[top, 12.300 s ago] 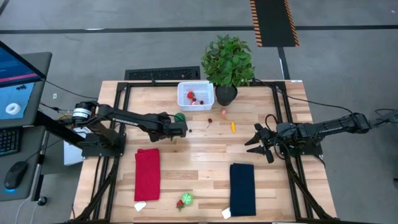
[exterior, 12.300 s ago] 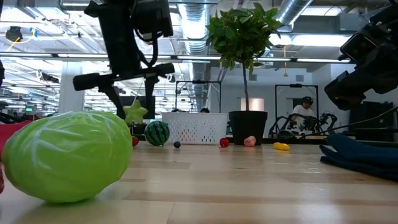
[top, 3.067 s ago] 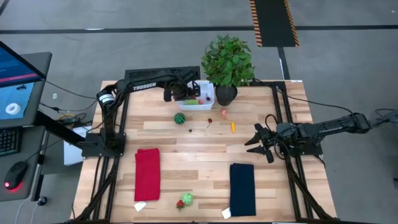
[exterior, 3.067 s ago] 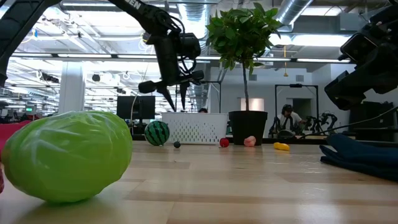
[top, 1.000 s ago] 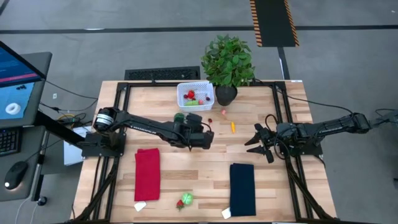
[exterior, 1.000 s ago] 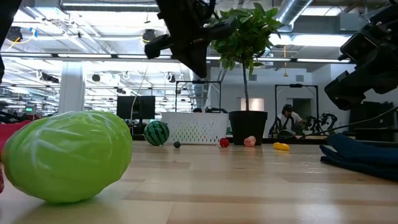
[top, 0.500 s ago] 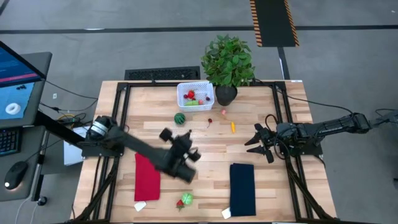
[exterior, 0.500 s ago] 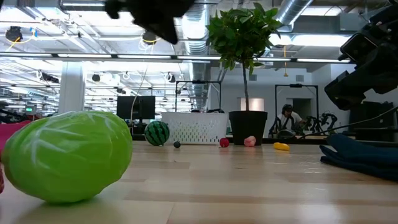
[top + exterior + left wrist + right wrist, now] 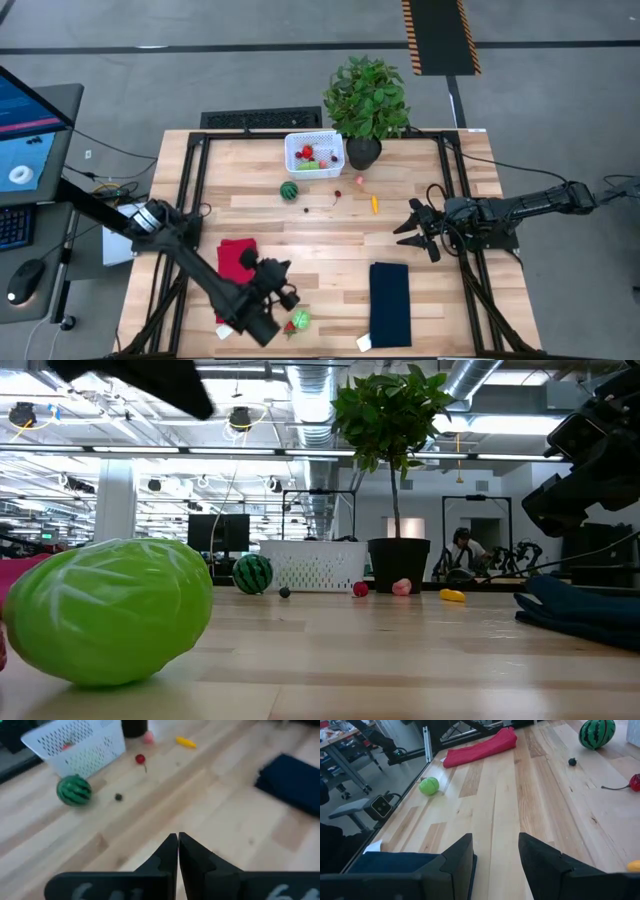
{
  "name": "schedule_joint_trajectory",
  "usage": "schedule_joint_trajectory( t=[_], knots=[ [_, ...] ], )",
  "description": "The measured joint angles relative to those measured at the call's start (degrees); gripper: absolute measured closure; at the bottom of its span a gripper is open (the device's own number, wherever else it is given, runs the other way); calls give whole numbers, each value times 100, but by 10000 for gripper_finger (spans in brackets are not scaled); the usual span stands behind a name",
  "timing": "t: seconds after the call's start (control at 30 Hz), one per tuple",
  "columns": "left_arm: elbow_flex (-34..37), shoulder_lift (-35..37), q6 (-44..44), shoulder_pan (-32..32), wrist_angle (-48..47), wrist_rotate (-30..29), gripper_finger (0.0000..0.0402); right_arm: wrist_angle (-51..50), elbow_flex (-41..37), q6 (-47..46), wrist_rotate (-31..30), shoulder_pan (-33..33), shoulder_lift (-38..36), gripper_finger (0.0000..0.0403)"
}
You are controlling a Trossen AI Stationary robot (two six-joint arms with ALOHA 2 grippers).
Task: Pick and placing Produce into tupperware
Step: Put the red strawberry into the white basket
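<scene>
The white tupperware [image 9: 314,152] stands at the table's far edge with several produce pieces inside. Loose produce lies in front of it: a striped watermelon ball [image 9: 289,189], a red cherry [image 9: 337,194], a pink piece [image 9: 359,180] and a yellow-orange piece [image 9: 375,204]. A green cabbage [image 9: 300,319] rests near the near edge. My left gripper [image 9: 284,292] is shut and holds nothing; it hangs raised over the near left part of the table, just left of the cabbage. My right gripper [image 9: 408,230] waits open at the right.
A red cloth [image 9: 237,262] lies near left, partly under my left arm, and a navy cloth [image 9: 390,303] lies near right. A potted plant [image 9: 366,98] stands right of the tupperware. A tiny dark berry [image 9: 306,208] lies by the watermelon ball.
My left arm has swung from the table's middle toward the near edge and a little to the left, ending beside the green cabbage. Its fingers have closed and carry nothing. No produce has moved.
</scene>
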State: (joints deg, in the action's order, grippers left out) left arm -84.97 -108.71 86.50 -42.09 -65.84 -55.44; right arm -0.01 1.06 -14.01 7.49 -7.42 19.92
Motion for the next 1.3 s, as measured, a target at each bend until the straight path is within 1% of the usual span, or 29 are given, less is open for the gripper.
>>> schedule_joint_trajectory(
  t=[0.03, 0.17, 0.27, 0.33, 0.4, 0.5, 0.63, 0.77, 0.9, 1.13, 1.2, 1.3],
  knots=[
    [0, 0, 6, -61, 4, 180, 397, 0, 0, 0, 0, -2, 0, 221],
    [0, 0, 10, -240, 440, 1312, 397, 0, 1, -1, 0, -2, 0, 221],
    [0, 0, 11, -270, 622, 1907, 397, 0, 0, -1, 0, -2, 0, 221],
    [0, 0, -24, -268, 680, 2116, 397, 0, 0, 0, 0, 0, 0, 221],
    [0, 0, -151, -252, 815, 2164, 397, 0, 0, 1, 0, -2, 0, 221],
    [0, 0, -194, -238, 1031, 2421, 397, 0, 0, -1, 0, -2, 0, 221],
    [0, -3, -637, -238, 1506, 2812, 397, 0, 0, -1, 0, -1, 0, 221],
    [-2, -13, -522, -243, 1894, 3157, 397, 0, 0, 0, 0, -2, 0, 221],
    [-3, -44, -204, -343, 2099, 3189, 397, 0, 0, -1, 0, -1, 0, 221],
    [-24, -377, 458, -785, 2400, 2447, 397, 0, 0, 1, 0, 0, -7, 221],
    [-71, -472, 582, -878, 2443, 2224, 397, 0, 0, 0, 0, -1, -7, 221],
    [-214, -641, 1007, -1009, 2489, 2004, 397, 0, 0, 1, -2, -2, -7, 221]
  ],
)
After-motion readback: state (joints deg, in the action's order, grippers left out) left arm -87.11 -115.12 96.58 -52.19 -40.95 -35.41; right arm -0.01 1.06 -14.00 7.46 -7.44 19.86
